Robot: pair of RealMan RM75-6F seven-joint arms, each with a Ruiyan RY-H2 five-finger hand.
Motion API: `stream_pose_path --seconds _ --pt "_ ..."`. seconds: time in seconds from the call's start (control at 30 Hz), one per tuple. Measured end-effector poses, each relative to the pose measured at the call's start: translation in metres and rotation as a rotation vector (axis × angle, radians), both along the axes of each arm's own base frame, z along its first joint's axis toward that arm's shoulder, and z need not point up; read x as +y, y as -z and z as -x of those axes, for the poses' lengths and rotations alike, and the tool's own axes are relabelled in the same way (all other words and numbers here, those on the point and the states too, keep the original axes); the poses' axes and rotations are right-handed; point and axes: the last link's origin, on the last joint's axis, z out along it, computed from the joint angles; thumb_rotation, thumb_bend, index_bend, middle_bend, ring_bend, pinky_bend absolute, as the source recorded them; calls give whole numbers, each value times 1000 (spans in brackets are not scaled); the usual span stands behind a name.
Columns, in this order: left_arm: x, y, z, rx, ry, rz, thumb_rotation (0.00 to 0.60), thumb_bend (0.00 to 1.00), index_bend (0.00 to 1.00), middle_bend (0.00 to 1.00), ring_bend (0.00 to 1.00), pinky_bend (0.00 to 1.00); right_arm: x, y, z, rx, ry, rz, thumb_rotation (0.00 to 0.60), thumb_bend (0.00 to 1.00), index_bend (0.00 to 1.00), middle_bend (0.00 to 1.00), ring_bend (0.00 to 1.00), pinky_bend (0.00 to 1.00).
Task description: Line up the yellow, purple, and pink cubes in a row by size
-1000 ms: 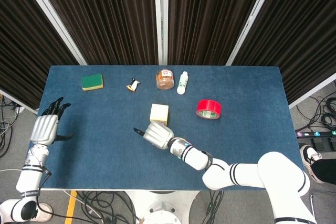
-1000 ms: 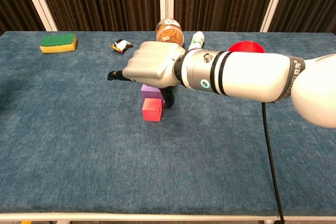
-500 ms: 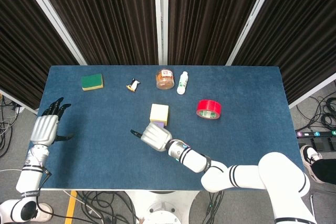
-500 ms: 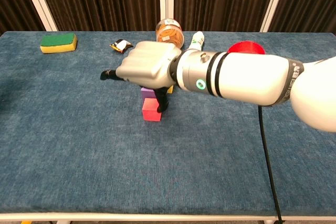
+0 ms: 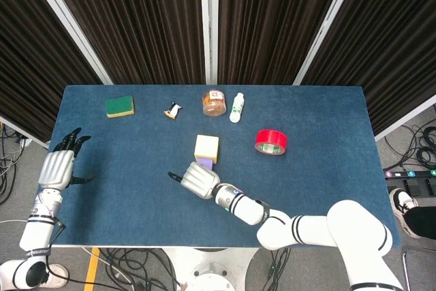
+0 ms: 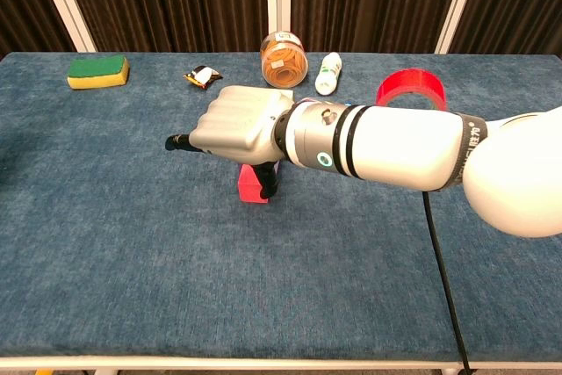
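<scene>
Pink cube (image 6: 252, 184) under the right hand (image 6: 237, 123) on a blue table (image 6: 132, 243).
Dark fingers (image 6: 268, 183) reach down over the cube — whether they grip it cannot be told. Beyond the fingers lie the purple cube (image 5: 205, 162), then the yellow cube (image 5: 206, 147). Off to the side, the left hand (image 5: 57, 168) hangs with fingers spread — holding nothing.

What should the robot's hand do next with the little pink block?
Probably stay low and close around it. The right hand sits on the small pink cube, which already seems to stand in line with the purple cube and larger pale yellow cube.
</scene>
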Motion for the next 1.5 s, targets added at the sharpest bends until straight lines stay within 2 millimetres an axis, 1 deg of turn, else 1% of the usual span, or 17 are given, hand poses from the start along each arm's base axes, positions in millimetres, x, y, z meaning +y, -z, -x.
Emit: stream_pose_path --seconds 0.4,0.77,1.03,1.3,1.5 --pt "1 0 2 -1 -7 0 600 31 203 62 89 208 -5 5 -5 13 -26 16 600 0 0 874 930 1000" --pt "0 1 4 -3 -13 2 600 31 203 62 89 208 -5 9 -6 22 -40 34 600 0 0 874 930 1000" --pt "-1 0 6 -3 -14 2 600 31 203 62 89 209 -1 7 -7 24 -55 34 600 0 0 873 930 1000" --pt "-1 0 6 -4 -16 3 600 30 203 62 89 208 0 13 -11 29 -58 32 600 0 0 872 930 1000" --pt "-2 -1 7 -5 -20 2 600 30 203 62 89 208 -4 17 -14 38 -63 53 600 0 0 872 930 1000"
